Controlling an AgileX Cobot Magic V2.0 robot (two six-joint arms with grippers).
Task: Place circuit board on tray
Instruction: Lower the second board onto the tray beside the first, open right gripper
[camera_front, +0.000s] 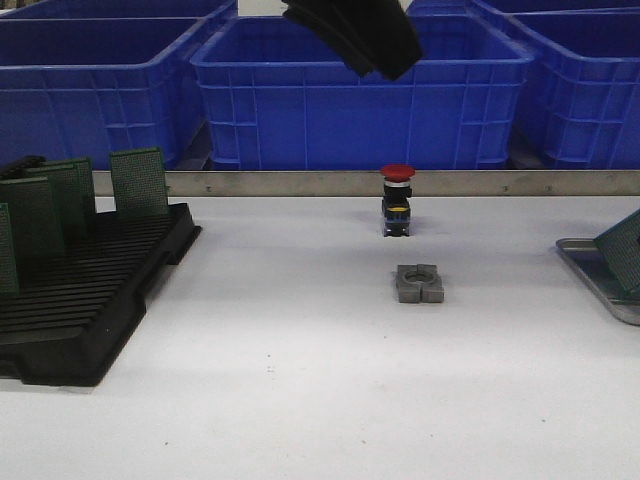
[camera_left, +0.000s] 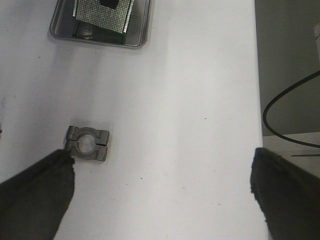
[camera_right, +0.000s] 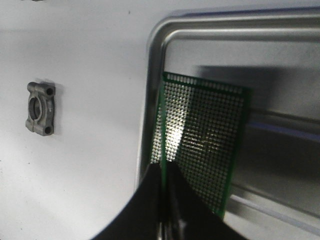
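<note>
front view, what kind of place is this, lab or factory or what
Probably an electronics assembly or factory workbench. Big blue plastic bins line the back, a black slotted rack holds green circuit boards, and a red emergency-stop style button stands on the white table.

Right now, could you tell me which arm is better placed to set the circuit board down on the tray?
The right. Its hand already grips the green circuit board over the metal tray. The left hand is open and empty above the table, near the grey clamp block.

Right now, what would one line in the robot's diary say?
right fingers: shut on circuit board | board: over tray | left fingers: open, empty
</note>
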